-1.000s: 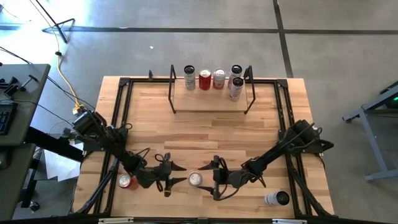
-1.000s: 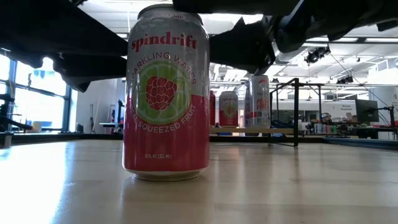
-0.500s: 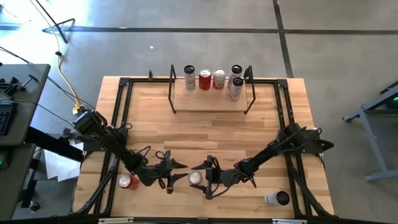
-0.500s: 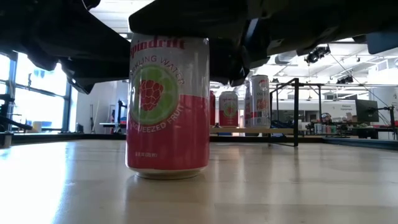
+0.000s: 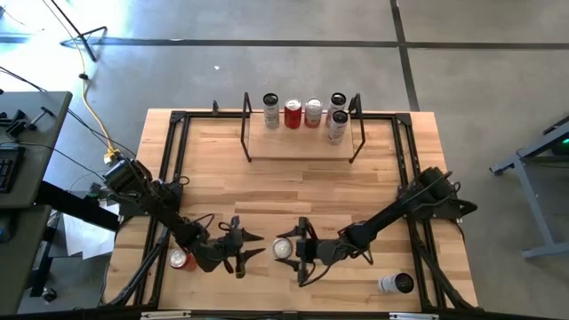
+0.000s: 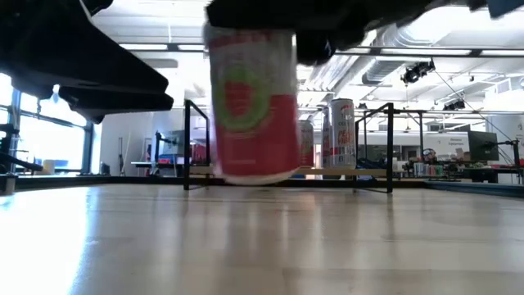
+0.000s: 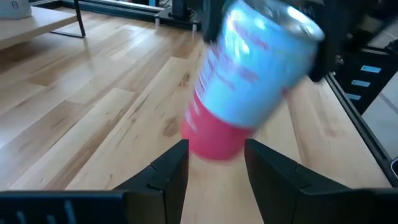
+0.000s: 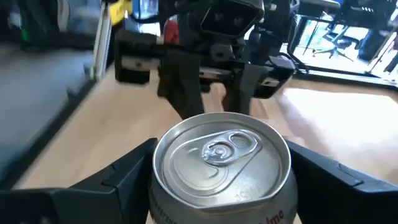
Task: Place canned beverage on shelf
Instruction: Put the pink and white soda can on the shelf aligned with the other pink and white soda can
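Note:
A pink and green beverage can (image 6: 252, 106) with a silver top (image 8: 221, 155) hangs above the table's near middle, with my right gripper (image 5: 290, 252) shut on it. My left gripper (image 5: 244, 252) stands open just to the can's left, its two fingers (image 7: 168, 177) with nothing between them. The left wrist view shows the can (image 7: 249, 81) tilted and clear of the wood. The shelf (image 5: 302, 147) stands at the table's far middle and bears several upright cans (image 5: 302, 113). My right gripper pinches the can's upper wall (image 8: 163, 194), just under the rim, between its two fingers (image 8: 121, 180), one on each side. The fingers come nearly level from the table's right side. The can is lifted clear of the table and tilted, its base free.
A red can (image 5: 182, 259) stands near the table's front left, beside my left arm. A white can (image 5: 396, 284) stands upright at the front right. Black rails (image 5: 173, 178) run along the table's edges. Bare wood lies between the grippers and the shelf.
My right gripper has gone toward the table's left to the can, taken hold of it and risen. The can, which stood upright on the table, now hangs lifted clear and tilted.

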Action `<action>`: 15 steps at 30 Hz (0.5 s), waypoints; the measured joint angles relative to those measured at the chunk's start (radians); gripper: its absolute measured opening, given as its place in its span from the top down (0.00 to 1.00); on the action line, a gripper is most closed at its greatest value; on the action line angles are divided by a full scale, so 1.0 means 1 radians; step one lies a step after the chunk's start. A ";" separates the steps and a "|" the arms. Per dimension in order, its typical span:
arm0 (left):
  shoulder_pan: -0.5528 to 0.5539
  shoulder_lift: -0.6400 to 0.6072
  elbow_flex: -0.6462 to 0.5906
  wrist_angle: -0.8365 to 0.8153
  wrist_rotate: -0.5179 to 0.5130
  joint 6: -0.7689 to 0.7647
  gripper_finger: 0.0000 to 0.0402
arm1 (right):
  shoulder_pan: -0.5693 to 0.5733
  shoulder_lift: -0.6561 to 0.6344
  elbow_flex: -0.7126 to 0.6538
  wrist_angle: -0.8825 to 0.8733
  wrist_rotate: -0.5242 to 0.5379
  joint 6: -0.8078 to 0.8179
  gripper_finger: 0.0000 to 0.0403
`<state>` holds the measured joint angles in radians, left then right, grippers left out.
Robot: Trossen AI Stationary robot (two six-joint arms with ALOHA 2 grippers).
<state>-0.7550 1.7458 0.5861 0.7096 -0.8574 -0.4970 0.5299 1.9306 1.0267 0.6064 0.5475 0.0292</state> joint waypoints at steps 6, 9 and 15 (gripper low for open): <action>0.000 0.000 0.000 -0.003 0.010 -0.007 0.64 | -0.075 -0.173 -0.004 -0.215 -0.012 -0.155 0.30; 0.000 0.000 0.000 -0.008 0.011 0.000 0.66 | -0.167 -0.271 -0.004 -0.328 -0.106 -0.203 0.30; 0.001 0.000 0.000 -0.009 0.018 0.003 0.71 | -0.442 -0.372 -0.003 -0.423 -0.487 -0.301 0.30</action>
<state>-0.7544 1.7458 0.5861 0.7004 -0.8398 -0.4940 0.0875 1.5589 1.0241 0.1832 0.0608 -0.2717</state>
